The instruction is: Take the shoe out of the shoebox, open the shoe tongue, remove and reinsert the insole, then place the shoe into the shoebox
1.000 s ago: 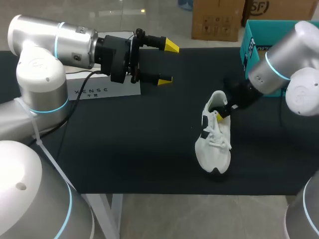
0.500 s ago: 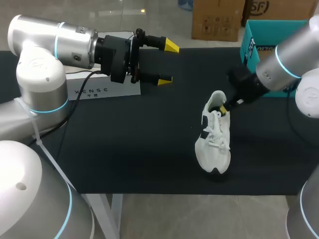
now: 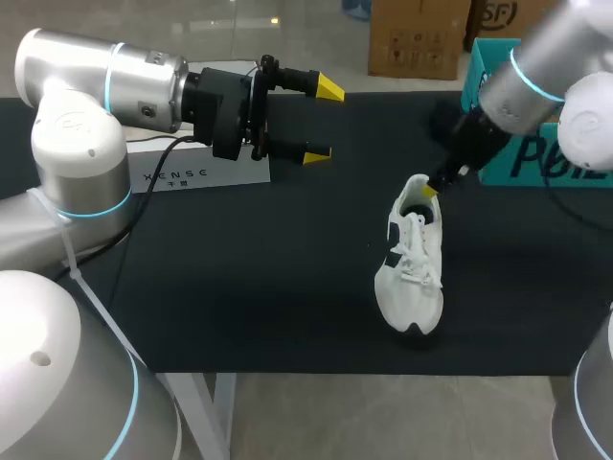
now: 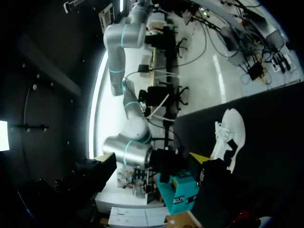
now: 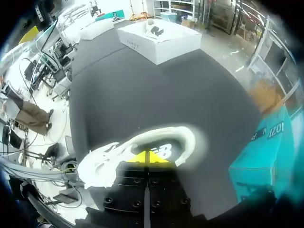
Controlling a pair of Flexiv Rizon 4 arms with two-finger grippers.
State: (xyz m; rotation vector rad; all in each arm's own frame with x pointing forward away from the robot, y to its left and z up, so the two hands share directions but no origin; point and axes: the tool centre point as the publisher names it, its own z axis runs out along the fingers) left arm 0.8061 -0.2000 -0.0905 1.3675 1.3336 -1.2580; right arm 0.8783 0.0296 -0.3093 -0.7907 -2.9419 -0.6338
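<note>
The white lace-up sneaker with black patches (image 3: 410, 259) lies on the black tabletop (image 3: 239, 278), right of centre, with its toe toward the near edge. The right gripper (image 3: 429, 190) has its yellow tips pressed together at the heel opening. The left gripper (image 3: 324, 123) is held spread wide, high above the tabletop. The teal cardboard shoebox (image 3: 517, 158) stands at the far right.
</note>
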